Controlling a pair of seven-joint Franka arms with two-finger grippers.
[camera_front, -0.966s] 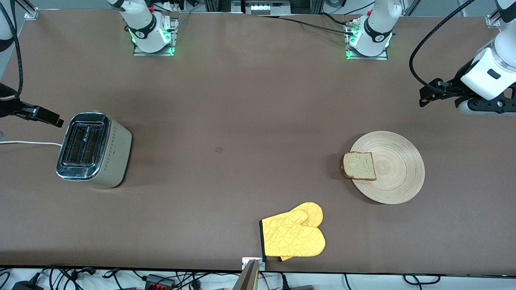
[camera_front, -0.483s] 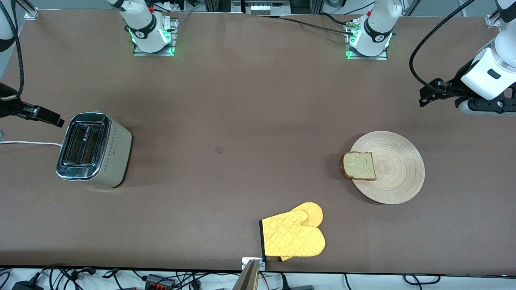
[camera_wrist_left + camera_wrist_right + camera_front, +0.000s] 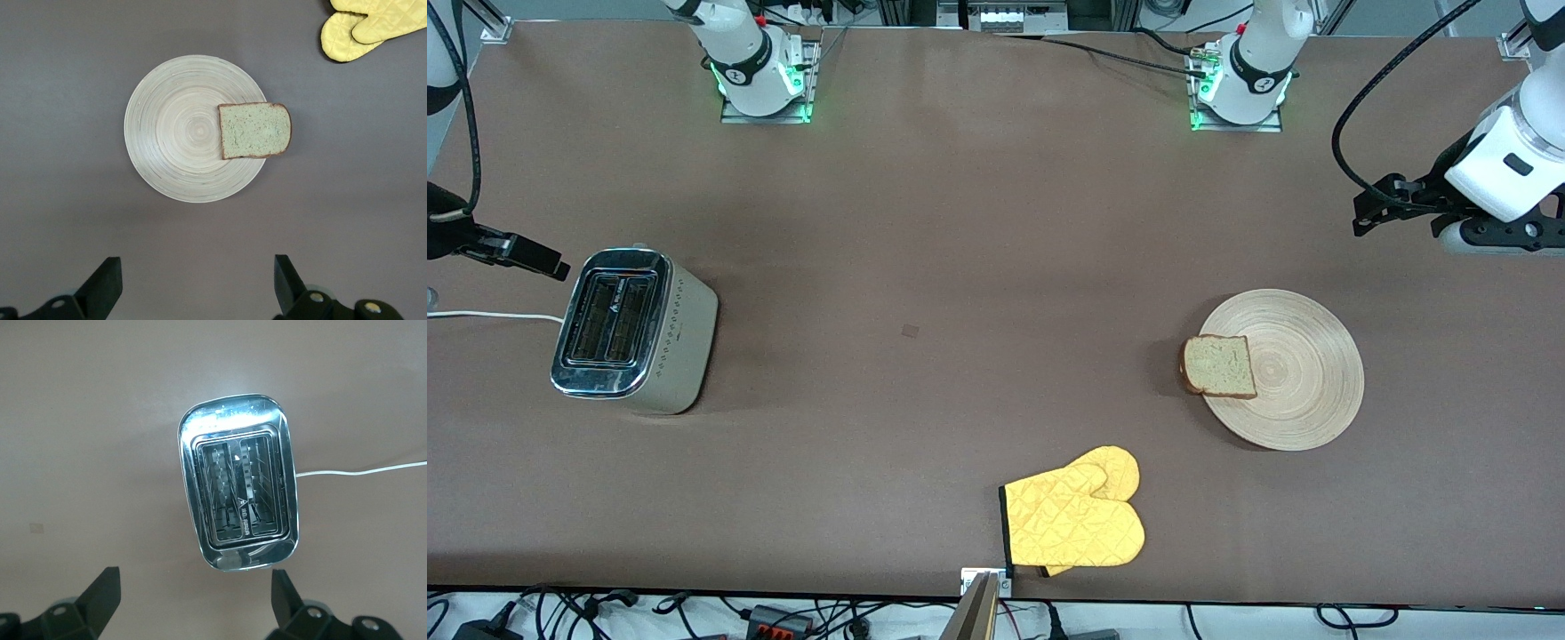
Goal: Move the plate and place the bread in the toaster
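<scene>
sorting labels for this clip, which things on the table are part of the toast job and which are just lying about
Part of the job:
- plate, toward the left arm's end
- bread, lying on the plate's edge and overhanging it
- toaster, toward the right arm's end, both slots empty

Just lying about:
- yellow oven mitts, nearer the front camera than the plate

My left gripper [image 3: 1369,213], up in the air at the left arm's end of the table, has hardly moved since a second ago. My right gripper [image 3: 534,258], beside the toaster [image 3: 636,331], has also hardly moved.
</scene>
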